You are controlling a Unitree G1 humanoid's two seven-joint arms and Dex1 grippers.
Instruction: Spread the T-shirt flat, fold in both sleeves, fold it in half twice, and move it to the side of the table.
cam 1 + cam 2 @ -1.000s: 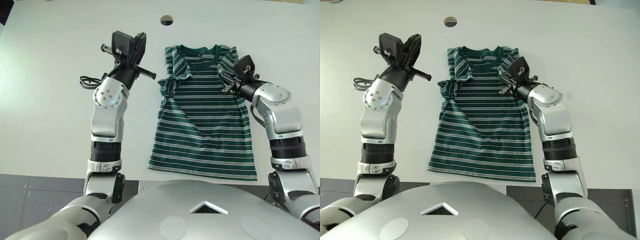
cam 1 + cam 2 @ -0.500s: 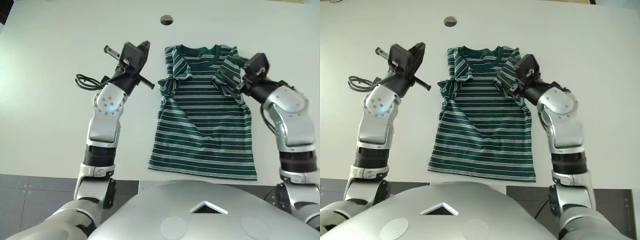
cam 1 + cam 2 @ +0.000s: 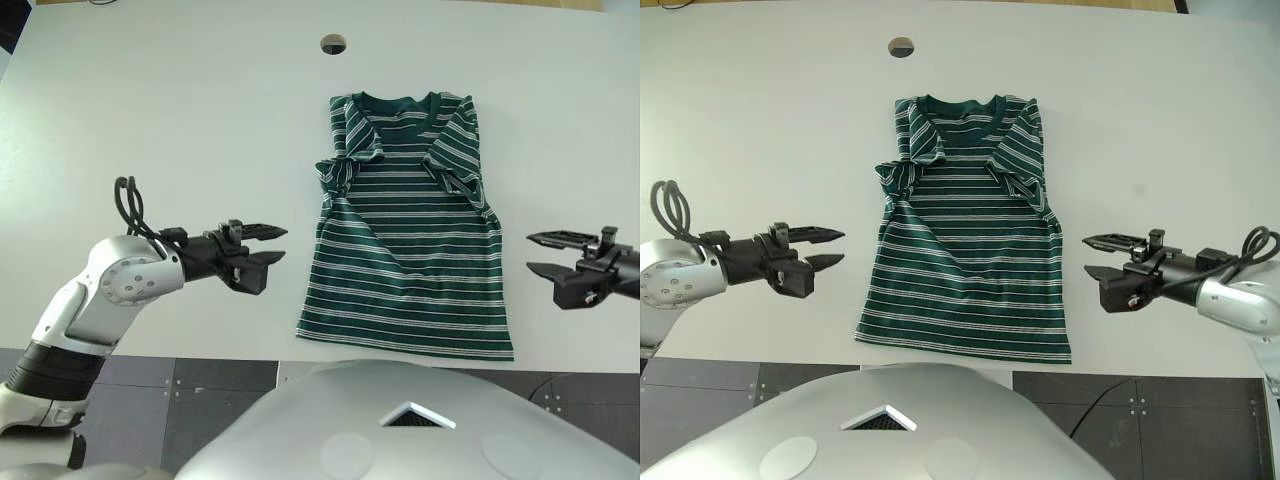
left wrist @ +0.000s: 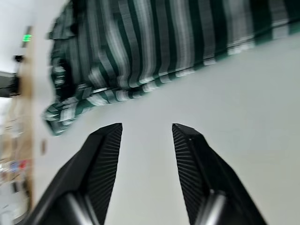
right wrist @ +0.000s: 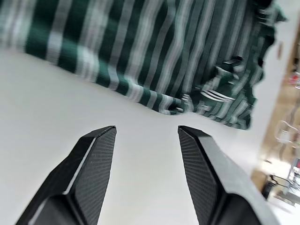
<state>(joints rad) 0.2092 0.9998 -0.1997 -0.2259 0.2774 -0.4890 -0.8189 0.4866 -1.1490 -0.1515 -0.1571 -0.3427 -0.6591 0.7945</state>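
**Operator:** What has changed?

**Me:** A second ago both my arms were further up the head view, the left clear of the shirt, the right jaws on the right sleeve. Now they have dropped away. The left jaws sit at the lower left of the head view and the right jaws at the lower right, flanking the shirt's lower half and touching nothing. The shirt has kept its place.

**Operator:** And the jaws, and the shirt?

**Me:** Both pairs stand apart and empty. The green-and-white striped cotton T-shirt [image 3: 405, 250] lies mid-frame on the white tabletop [image 3: 150, 100], collar toward the top and hem [image 3: 405, 338] toward the bottom. The right sleeve [image 3: 455, 165] is turned in over the chest. The left sleeve [image 3: 340, 168] is in too, but bunched rather than flat.

**Operator:** How will it handle?

**Me:** Light, soft and limp, I judge. It should sag from any pinch and drag on the tabletop rather than slide as one sheet. For the halving fold I would take the two hem corners, pinching the thin cloth right against the surface. I would lift both together so it does not skew.

**Operator:** Do the views differ?

**Me:** The head views give the whole outline and that bunched sleeve. Each wrist view gives a side edge low and close, lying flat beyond my parted jaws with bare tabletop between. The head views leave that gap harder to judge.
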